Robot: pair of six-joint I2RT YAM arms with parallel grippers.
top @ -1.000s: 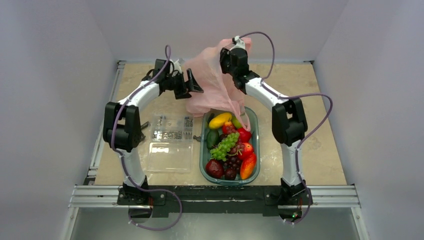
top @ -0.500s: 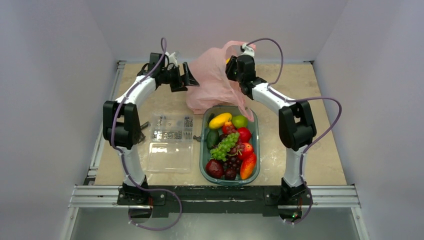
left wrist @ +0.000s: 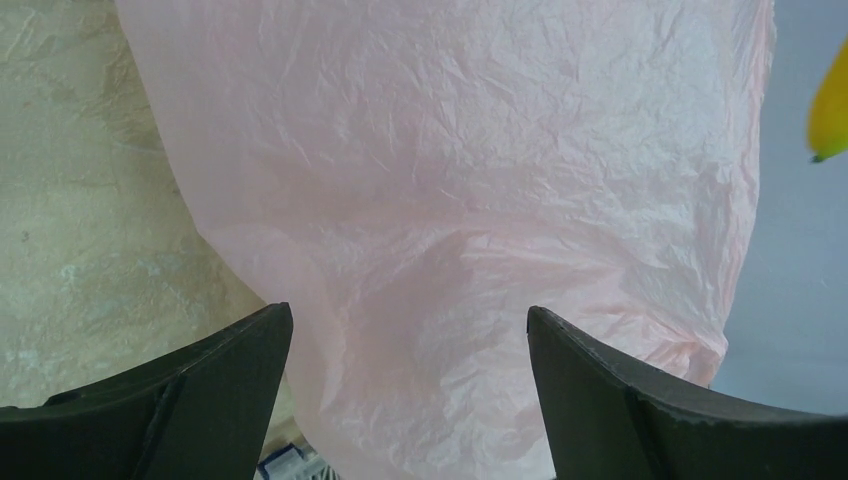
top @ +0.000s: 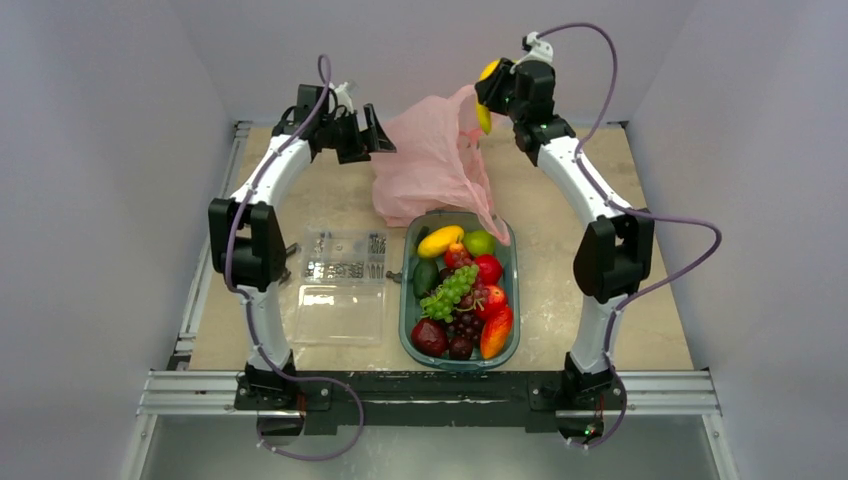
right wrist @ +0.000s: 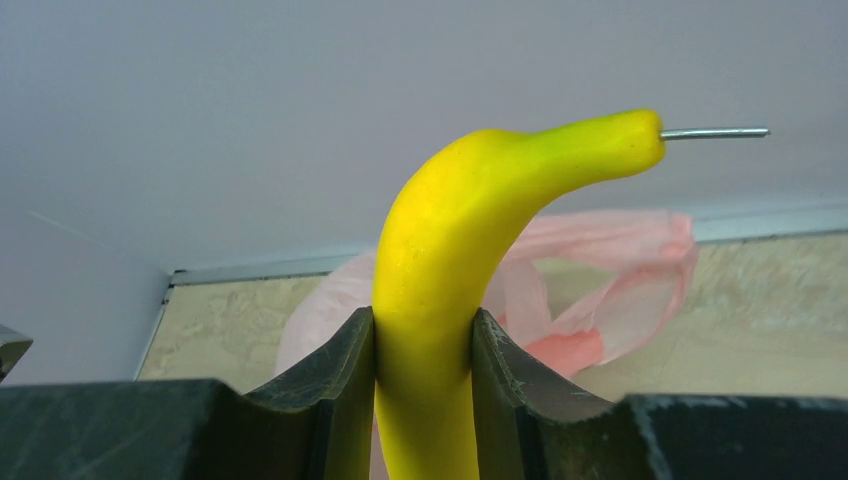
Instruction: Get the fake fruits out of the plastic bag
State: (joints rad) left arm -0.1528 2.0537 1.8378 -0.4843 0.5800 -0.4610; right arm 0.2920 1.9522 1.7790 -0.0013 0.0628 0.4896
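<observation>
The pink plastic bag (top: 430, 165) stands crumpled at the back of the table, its lower edge draped over the far end of the green tray (top: 514, 262). My right gripper (top: 503, 92) is shut on the yellow banana (top: 484, 112) and holds it in the air above the bag's right top. In the right wrist view the banana (right wrist: 450, 250) stands clamped between the fingers, the bag (right wrist: 610, 290) behind and below. My left gripper (top: 377, 135) is open and empty beside the bag's left side; the bag (left wrist: 450, 190) fills its view. The green grapes (top: 450, 288), red apple (top: 488, 269), mango (top: 496, 332) and plum (top: 429, 337) lie in the tray.
The tray also holds a stubby yellow fruit (top: 440, 241), a green apple (top: 479, 242) and dark purple grapes (top: 465, 325). A clear plastic box (top: 343, 285) with small parts lies open left of the tray. Walls close in the back and both sides.
My right gripper has risen up and to the right, drawing the banana out of the bag. The bag's top has sagged. My left gripper has shifted slightly back.
</observation>
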